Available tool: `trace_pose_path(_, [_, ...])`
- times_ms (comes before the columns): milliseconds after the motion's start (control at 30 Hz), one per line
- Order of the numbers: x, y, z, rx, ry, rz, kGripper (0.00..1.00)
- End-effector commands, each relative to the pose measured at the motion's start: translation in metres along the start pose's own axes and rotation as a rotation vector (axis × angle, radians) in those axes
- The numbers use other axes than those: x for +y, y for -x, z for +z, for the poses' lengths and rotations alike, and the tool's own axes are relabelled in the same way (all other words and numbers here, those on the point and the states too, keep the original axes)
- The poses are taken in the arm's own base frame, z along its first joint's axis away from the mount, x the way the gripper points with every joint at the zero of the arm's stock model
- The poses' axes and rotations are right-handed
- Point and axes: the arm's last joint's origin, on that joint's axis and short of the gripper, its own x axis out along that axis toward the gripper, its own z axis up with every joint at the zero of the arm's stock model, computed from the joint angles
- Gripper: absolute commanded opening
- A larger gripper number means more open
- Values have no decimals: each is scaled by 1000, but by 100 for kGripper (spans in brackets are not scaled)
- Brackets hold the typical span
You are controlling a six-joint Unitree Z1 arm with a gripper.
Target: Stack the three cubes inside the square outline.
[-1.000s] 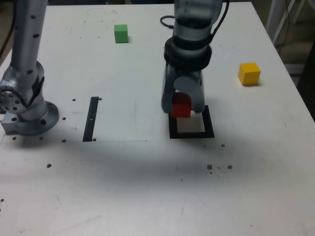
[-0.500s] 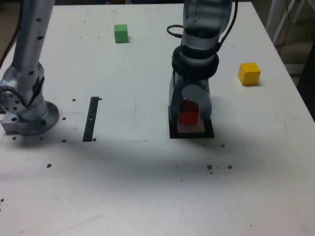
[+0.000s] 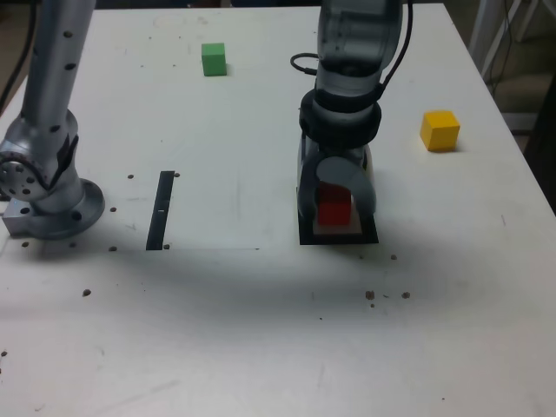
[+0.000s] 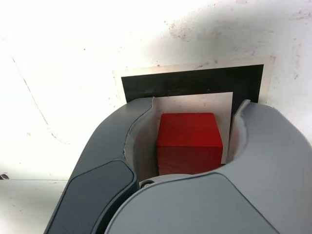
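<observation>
The red cube [image 3: 334,211] had moved down into the square outline [image 3: 339,239], and my end effector [image 3: 337,205] had opened around it, so I judged the stack's base placed. Unchanged, the green cube [image 3: 213,60] lay beyond the outline, exterior view's left; the yellow cube [image 3: 440,132], beyond it, right.

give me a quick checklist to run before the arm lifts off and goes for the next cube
- red cube inside the square outline: ok
- gripper open around the red cube, clear of it on both sides: cannot tell, one side looks very close
- red cube flat on the pale centre: cannot tell
- yellow cube away from the arm: ok
- green cube out on the table: ok
- stack finished: not ok
</observation>
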Motion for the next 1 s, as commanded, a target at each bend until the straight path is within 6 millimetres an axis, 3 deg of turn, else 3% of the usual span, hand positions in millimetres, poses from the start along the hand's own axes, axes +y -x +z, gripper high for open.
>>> trace_pose_path(0, [0,5,-1,-13,1,-4,98])
trace_pose_path(200, [1,20,-9,-9,13,14,99])
trace_pose_path(400, [7,59,-13,-13,12,73,99])
trace_pose_path(667, [20,115,37,-58,-119,83,99])
trace_pose_path(967, [53,117,72,-105,-129,90,99])
